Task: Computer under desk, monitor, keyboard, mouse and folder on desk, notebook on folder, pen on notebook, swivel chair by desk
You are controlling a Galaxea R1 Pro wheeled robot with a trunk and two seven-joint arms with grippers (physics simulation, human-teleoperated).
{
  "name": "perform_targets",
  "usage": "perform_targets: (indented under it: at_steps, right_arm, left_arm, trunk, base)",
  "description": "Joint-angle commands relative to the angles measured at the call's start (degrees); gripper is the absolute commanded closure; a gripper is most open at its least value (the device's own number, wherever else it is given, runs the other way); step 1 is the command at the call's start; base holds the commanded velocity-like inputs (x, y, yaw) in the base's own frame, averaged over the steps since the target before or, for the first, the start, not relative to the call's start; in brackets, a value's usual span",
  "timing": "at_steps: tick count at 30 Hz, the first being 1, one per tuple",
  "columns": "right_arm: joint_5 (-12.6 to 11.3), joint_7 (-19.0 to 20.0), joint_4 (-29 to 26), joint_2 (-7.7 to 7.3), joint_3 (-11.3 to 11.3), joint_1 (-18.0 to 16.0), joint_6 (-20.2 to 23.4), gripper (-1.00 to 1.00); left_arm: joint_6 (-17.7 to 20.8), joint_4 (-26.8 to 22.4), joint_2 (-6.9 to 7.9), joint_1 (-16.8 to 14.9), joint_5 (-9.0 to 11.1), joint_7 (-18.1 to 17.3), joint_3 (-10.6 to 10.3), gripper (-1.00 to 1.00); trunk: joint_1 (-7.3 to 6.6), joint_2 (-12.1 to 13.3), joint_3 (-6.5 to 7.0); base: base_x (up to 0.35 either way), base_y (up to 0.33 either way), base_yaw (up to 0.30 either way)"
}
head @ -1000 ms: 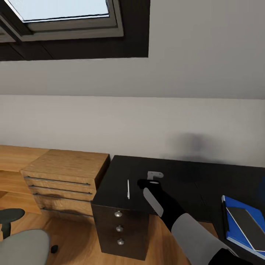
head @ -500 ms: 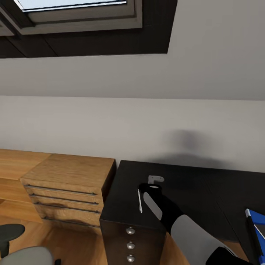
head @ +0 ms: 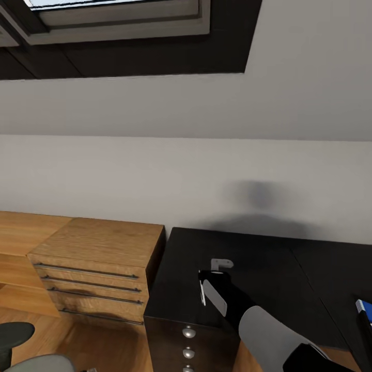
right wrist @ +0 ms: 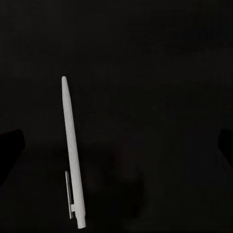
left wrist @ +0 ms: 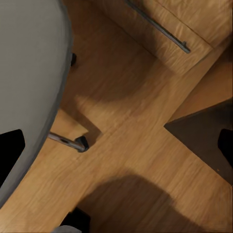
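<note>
A white pen (right wrist: 73, 155) lies flat on the black desk (head: 268, 258), near the desk's left end. My right gripper (right wrist: 116, 145) hangs open just above it, with the pen between the dark fingertips (right wrist: 9, 145) and nearer one of them. From the head camera the pen (head: 202, 293) pokes out beside the right gripper (head: 207, 275). The blue folder (head: 364, 306) shows as a sliver at the right edge. The grey swivel chair (left wrist: 29, 73) sits below my open left gripper (left wrist: 116, 148). Monitor, keyboard, mouse, notebook and computer are out of view.
A wooden drawer cabinet (head: 98, 258) stands against the desk's left side. The desk has its own drawer column (head: 188, 336) under that end. The chair's armrest (head: 15, 333) and caster leg (left wrist: 73, 141) stand over the wooden floor (left wrist: 145, 160).
The camera has swung left, so the folder and notebook slid almost off the right edge. My right gripper has closed in over the pen.
</note>
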Motion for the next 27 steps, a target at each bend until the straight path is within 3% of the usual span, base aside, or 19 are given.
perform_targets:
  at_steps: [1,9,12,14,17,19,21,24,27]
  right_arm:
    - [-0.2,-0.4,0.0,0.00,0.2,-0.1,0.3,-1.00]
    - [-0.3,-0.2,-0.3,0.00,0.4,-0.1,0.3,-1.00]
    - [-0.3,-0.2,-0.3,0.00,0.4,-0.1,0.3,-1.00]
    - [-0.3,-0.2,-0.3,0.00,0.4,-0.1,0.3,-1.00]
    - [-0.3,-0.2,-0.3,0.00,0.4,-0.1,0.3,-1.00]
    - [-0.4,-0.2,-0.3,0.00,0.4,-0.1,0.3,-1.00]
    - [-0.3,-0.2,-0.3,0.00,0.4,-0.1,0.3,-1.00]
    - [-0.3,-0.2,-0.3,0.00,0.4,-0.1,0.3,-1.00]
    - [-0.4,-0.2,-0.3,0.00,0.4,-0.1,0.3,-1.00]
  left_arm:
    - [0.0,-0.4,0.08,0.0,0.4,0.5,-0.4,-1.00]
    - [0.5,-4.1,0.06,0.0,0.3,0.6,-0.6,-1.00]
    - [1.9,-8.7,0.13,0.0,0.2,0.7,-0.6,-1.00]
    - [5.4,-12.9,0.18,0.0,0.2,0.8,-0.6,-1.00]
    - [14.9,-22.2,0.28,0.0,0.3,2.9,-0.1,-1.00]
    - [17.5,-26.7,0.29,0.0,0.4,6.6,1.0,-1.00]
    - [19.7,-31.7,0.29,0.0,1.3,10.4,3.6,-1.00]
    - [23.3,-35.8,0.30,0.0,3.0,12.1,6.6,-1.00]
    - [29.5,-41.0,0.13,0.0,4.4,13.0,10.3,-1.00]
  trunk:
    - [0.24,-0.5,-0.27]
    - [1.99,-3.7,-1.70]
    - [2.65,-4.9,-2.24]
    - [3.09,-5.7,-2.60]
    - [3.75,-6.9,-3.14]
    - [4.19,-7.7,-3.50]
    - [4.63,-8.5,-3.86]
    - [5.29,-9.7,-4.40]
    - [5.95,-10.9,-4.94]
  base:
    - [0.000,0.000,0.000]
    - [0.000,0.000,0.000]
    - [0.000,0.000,0.000]
    - [0.000,0.000,0.000]
    - [0.000,0.000,0.000]
    - [0.000,0.000,0.000]
    - [0.000,0.000,0.000]
    - [0.000,0.000,0.000]
    - [0.000,0.000,0.000]
